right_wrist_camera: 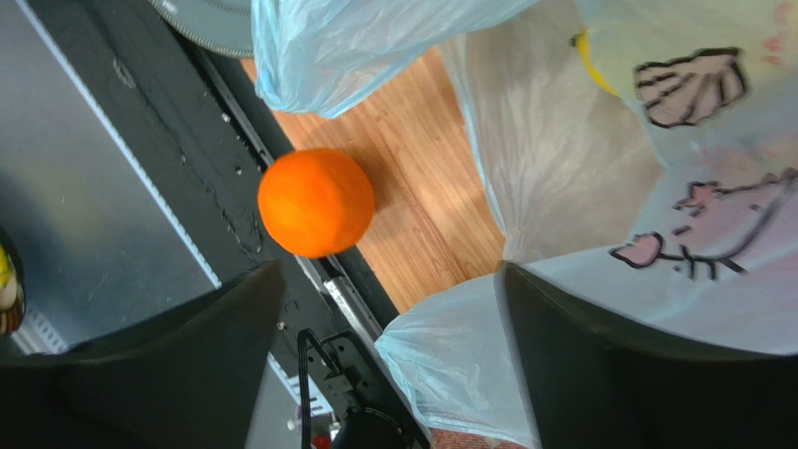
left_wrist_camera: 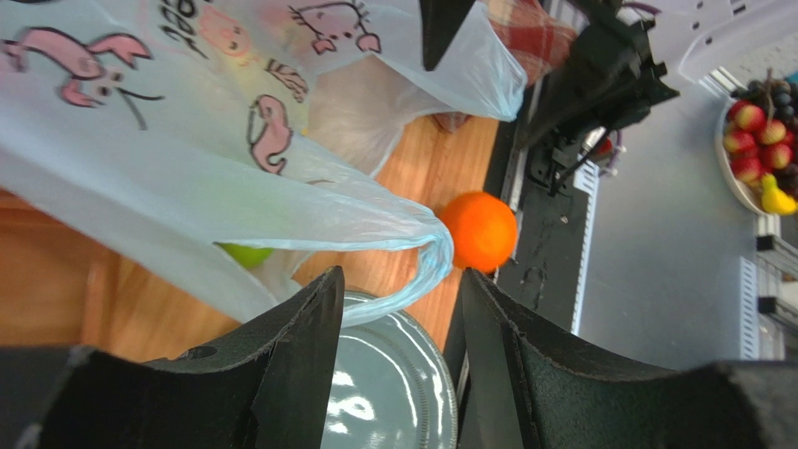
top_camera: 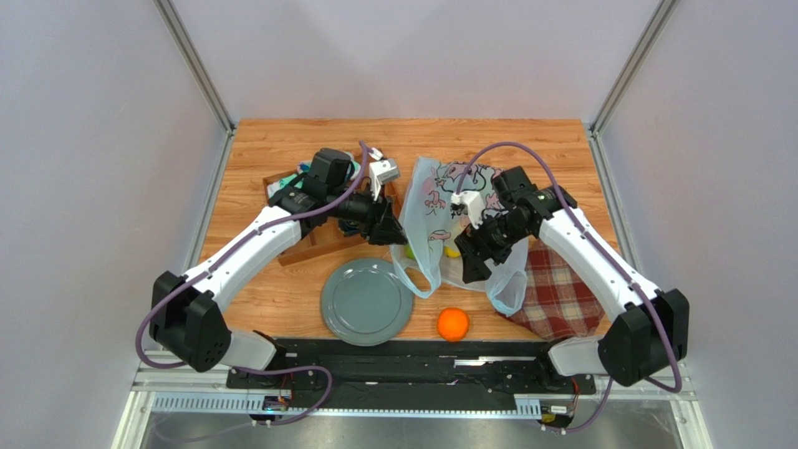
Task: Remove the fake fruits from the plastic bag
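Wooden bench (top_camera: 281, 150) mid-frame: plastic bag (top_camera: 433, 198) at centre, green fruit (left_wrist_camera: 245, 254) inside, orange (top_camera: 453, 324) lower centre beside the grey plate (top_camera: 365, 304). Left pincer (top_camera: 397, 238) and right pincer (top_camera: 468, 269) flank the bag, both released.

The top view looks steeply down from high behind the near edge, taking in the whole table (top_camera: 281, 140). Each wrist view looks out between its own jaws, close against the plastic bag (left_wrist_camera: 140, 187); all three share the orange (top_camera: 453, 324)
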Controlling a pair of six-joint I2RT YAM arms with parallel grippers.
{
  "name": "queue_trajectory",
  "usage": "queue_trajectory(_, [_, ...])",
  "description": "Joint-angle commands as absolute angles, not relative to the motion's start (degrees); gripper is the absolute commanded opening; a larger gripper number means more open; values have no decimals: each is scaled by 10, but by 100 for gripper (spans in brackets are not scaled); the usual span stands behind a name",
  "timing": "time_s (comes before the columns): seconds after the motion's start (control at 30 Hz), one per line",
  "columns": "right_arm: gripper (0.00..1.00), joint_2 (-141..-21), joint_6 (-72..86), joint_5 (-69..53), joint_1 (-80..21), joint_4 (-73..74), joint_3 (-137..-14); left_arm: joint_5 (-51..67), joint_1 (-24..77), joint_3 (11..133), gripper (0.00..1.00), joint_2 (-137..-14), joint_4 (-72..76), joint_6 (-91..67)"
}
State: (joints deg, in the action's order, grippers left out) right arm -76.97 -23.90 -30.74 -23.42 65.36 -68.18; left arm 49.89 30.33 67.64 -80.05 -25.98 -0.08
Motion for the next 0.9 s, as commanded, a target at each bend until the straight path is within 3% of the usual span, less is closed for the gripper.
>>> queue_trajectory(0.0, [100, -792, -364, -350, -265, 703, -680, 474, 276, 684, 59, -728, -241, -13])
queue_trajectory(0.17, [100, -788, -413, -332, -365, 687, -621, 444, 256, 684, 61, -694, -259, -25])
queue_trajectory(0.4, [100, -776, -402, -308, -528, 536, -522, 426, 220, 652, 61, -622, -258, -28])
queue_trajectory(0.67, [100, -854, -360, -264, -609, 384, -518, 424, 178, 641, 61, -571, -272, -23])
queue_trajectory(0.87, [100, -920, -339, -287, -630, 354, -557, 436, 160, 634, 61, -548, -275, -33])
